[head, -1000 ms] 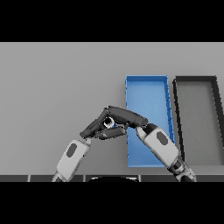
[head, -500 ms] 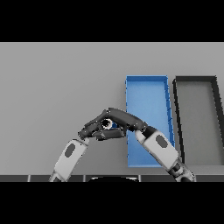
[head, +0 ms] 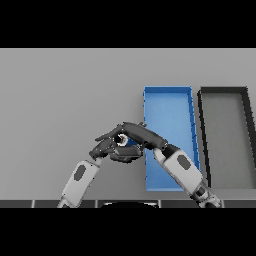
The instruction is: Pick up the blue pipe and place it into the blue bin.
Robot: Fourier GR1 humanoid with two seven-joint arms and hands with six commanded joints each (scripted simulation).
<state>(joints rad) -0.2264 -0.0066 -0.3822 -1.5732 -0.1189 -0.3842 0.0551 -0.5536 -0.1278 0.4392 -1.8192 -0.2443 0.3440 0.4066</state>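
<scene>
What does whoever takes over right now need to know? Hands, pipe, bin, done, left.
Right hand: reaching left across the blue bin's near left edge, fingers curled over the blue pipe, only a sliver of which shows.
Left hand: close against the right hand at the same spot; grip unclear.
Blue bin: nothing seen inside. Black bin sits to its right.
Done: pipe reached, apparently gripped.
Left: lift it, carry right, release in the blue bin.

Both hands, left hand [head: 102, 148] and right hand [head: 142, 136], meet just left of the blue bin [head: 170, 107].
</scene>
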